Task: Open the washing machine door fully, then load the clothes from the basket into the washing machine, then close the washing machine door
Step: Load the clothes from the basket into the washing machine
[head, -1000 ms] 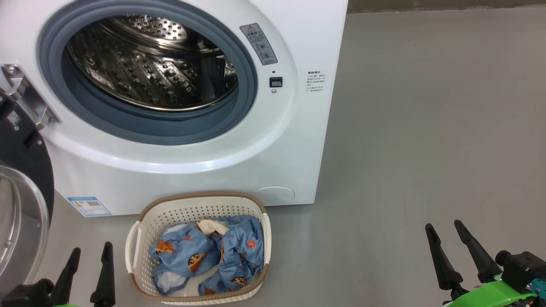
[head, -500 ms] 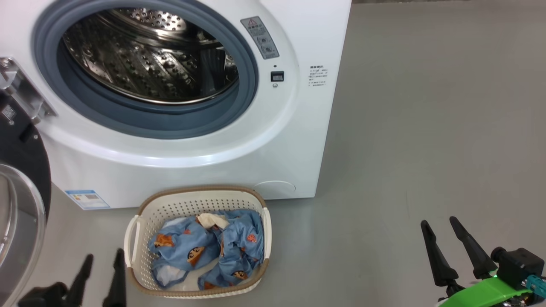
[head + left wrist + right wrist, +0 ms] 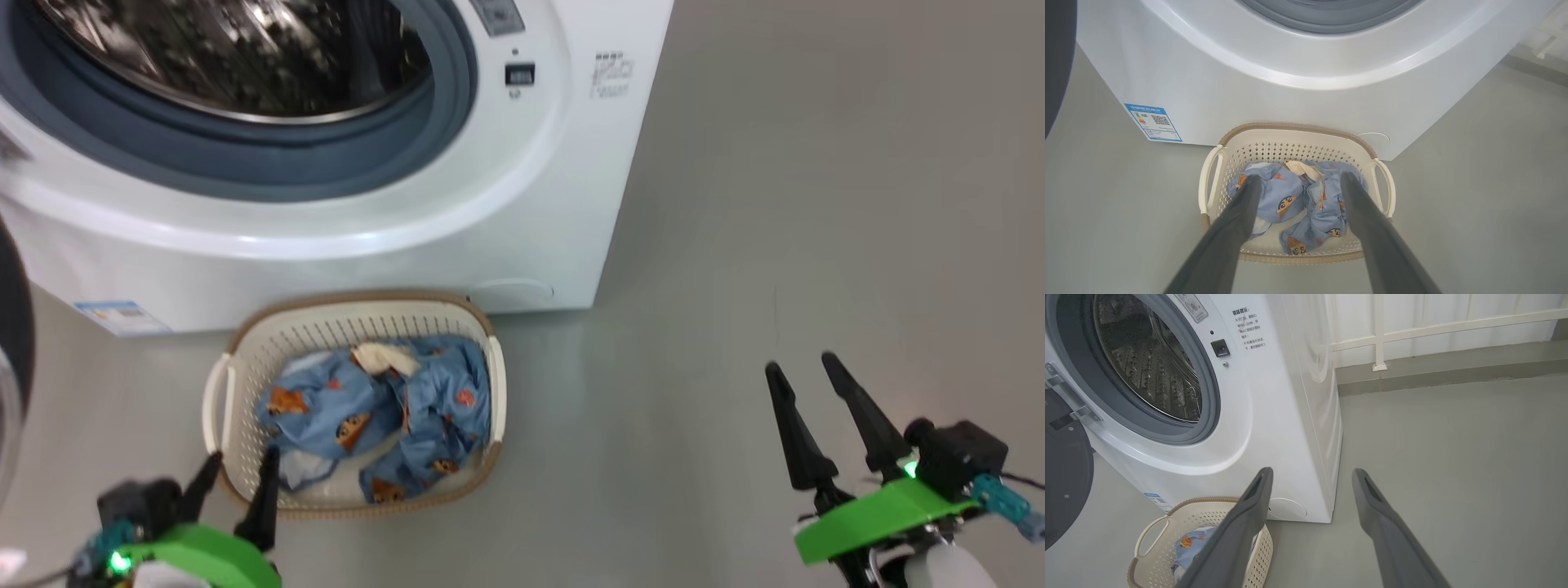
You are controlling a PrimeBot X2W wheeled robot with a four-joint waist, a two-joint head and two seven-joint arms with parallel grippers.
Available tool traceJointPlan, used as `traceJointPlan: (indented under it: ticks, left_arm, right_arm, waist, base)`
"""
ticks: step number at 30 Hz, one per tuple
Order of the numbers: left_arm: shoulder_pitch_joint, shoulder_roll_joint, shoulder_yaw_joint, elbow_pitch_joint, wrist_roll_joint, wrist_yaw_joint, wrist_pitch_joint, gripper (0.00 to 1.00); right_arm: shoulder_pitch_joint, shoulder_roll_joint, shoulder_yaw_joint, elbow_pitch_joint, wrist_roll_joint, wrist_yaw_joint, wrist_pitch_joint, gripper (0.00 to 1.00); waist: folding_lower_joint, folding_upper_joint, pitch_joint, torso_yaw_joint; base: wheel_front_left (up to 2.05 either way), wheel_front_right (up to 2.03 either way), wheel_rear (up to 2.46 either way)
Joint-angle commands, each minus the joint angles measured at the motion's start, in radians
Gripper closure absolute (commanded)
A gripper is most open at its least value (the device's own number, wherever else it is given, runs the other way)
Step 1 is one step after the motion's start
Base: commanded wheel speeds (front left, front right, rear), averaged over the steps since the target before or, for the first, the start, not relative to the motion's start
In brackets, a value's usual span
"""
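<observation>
The white washing machine (image 3: 531, 204) stands with its steel drum uncovered. Its black door (image 3: 12, 327) is swung out to the left, also dark at the edge of the right wrist view (image 3: 1065, 477). In front sits the cream basket (image 3: 359, 300) holding blue clothes (image 3: 367, 408) with orange faces. My left gripper (image 3: 242, 456) is open at the basket's near left corner. In the left wrist view it (image 3: 1301, 176) points down at the clothes (image 3: 1290, 196), apart from them. My right gripper (image 3: 800, 363) hangs open over bare floor to the right, holding nothing.
Grey floor spreads to the right of the machine. A white railing (image 3: 1380, 335) and wall run behind it. A blue label (image 3: 1153, 122) marks the machine's lower front, left of the basket (image 3: 1290, 127).
The head camera has tilted down, so the whole scene sits higher in the picture. My left gripper has moved right and down to the basket's near left corner. Both grippers stay open.
</observation>
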Motion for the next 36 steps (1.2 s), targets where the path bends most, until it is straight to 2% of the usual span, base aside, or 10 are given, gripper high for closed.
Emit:
traceJointPlan:
  ticks: [1, 18, 28, 36]
  left_arm:
    - [-0.088, 0.051, -0.001, 0.026, -0.013, -0.002, -0.006, 0.00]
    - [-0.485, 0.189, -0.305, 0.343, -0.137, -0.002, -0.006, 0.00]
    - [-0.631, 0.253, -0.512, 0.448, -0.248, -0.002, -0.006, 0.00]
    - [-0.715, 0.296, -0.659, 0.479, -0.322, -0.002, -0.005, 0.00]
  right_arm:
    - [-0.045, 0.003, 0.027, -0.031, -0.017, 0.002, -0.012, 0.00]
    - [-0.232, 0.056, 0.085, -0.073, -0.068, 0.002, -0.012, 0.00]
    - [-0.282, 0.082, 0.113, -0.095, -0.085, 0.002, -0.012, 0.00]
    - [-0.297, 0.096, 0.134, -0.111, -0.092, 0.002, -0.012, 0.00]
  waist:
    - [0.0001, -0.0001, 0.114, -0.019]
    - [0.0001, -0.0001, 0.378, -0.087]
    - [0.0001, -0.0001, 0.481, -0.133]
    - [0.0001, -0.0001, 0.544, -0.157]
  base:
    - [0.00, 0.00, 0.00]
    - [0.00, 0.00, 0.00]
    - [0.00, 0.00, 0.00]
    - [0.00, 0.00, 0.00]
